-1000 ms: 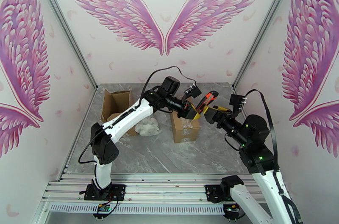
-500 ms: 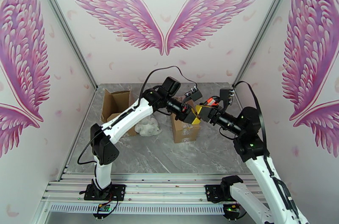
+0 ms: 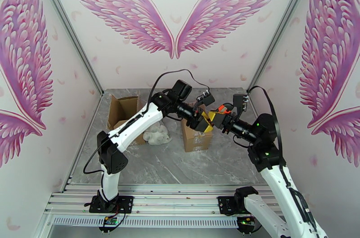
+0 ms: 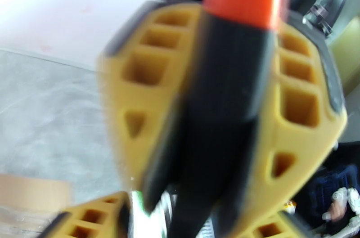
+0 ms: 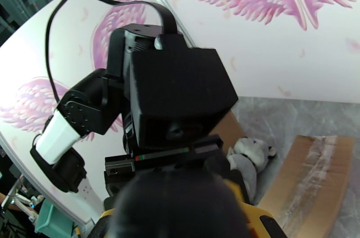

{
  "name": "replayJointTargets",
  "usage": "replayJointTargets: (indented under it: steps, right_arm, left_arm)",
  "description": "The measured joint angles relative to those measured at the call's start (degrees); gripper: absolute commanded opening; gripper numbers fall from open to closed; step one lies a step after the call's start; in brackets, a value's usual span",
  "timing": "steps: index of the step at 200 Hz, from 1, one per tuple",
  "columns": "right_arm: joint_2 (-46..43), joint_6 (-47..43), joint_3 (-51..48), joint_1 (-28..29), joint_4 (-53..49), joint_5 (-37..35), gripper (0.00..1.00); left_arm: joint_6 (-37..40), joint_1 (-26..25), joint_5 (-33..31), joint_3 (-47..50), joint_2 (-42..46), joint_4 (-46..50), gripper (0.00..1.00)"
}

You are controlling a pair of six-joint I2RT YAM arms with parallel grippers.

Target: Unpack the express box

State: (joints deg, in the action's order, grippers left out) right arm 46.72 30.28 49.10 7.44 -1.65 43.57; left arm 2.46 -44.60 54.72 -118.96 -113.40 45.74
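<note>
Our right gripper [image 3: 215, 118] pinches the knife [image 4: 234, 99] tight; left gripper [image 3: 204, 122] is spread wide, holding nothing. The box [image 3: 196, 139] sits just under both, mid table [image 3: 180, 167] (knife lies left-right btw them), so we think right arm's nearest to cut.

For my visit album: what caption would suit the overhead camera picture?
Left gripper and right gripper meet over a taped cardboard box, an orange-black tool between them.

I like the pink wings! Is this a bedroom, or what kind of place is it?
Probably a robot test booth, not a bedroom: a left arm and right arm bolted to metal rails, a taped box on the table.
</note>
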Motion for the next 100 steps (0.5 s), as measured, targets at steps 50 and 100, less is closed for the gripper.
replayJointTargets:
  steps: [50,100]
  right_arm:
    - [-3.28,-6.23,0.92,-0.15,-9.42,-15.47,0.16]
    - [-1.38,-6.38,0.94,0.28,-15.30,-24.41,0.13]
  left_arm:
    - [-10.88,8.70,-16.85,16.17,7.85,-18.71,0.99]
    - [-9.79,12.63,-33.70,15.56,6.78,-25.11,0.99]
